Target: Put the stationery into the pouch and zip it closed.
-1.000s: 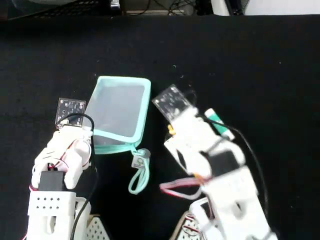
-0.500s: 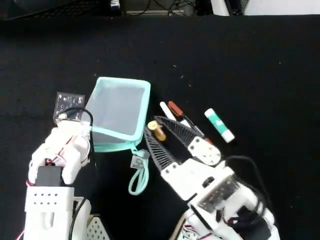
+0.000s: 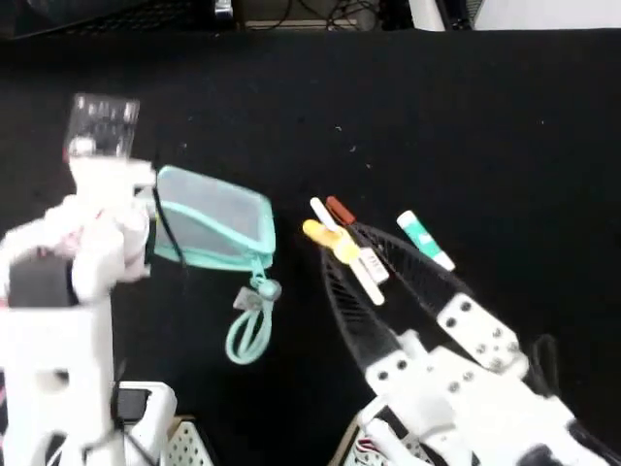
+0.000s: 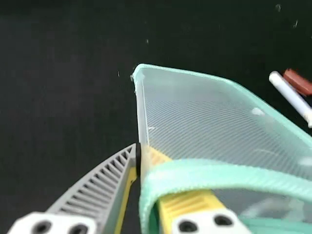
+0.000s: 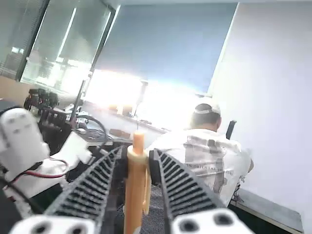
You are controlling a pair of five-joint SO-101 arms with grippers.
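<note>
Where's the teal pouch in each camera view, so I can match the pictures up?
High view: the pouch lies left of centre.
Left wrist view: close up, its wall clamped by the left gripper.
Right wrist view: aimed elsewhere; the right gripper holds the yellow pen.
Shared landmark: the white pen, lying near the pouch in the high and left wrist views.

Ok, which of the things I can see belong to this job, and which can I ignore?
Job:
pouch, gripped by the left gripper
yellow pen, held in the right gripper
white pen, brown-capped pen and green-and-white stick, lying on the table

Ignore:
cables beyond the table's far edge
</note>
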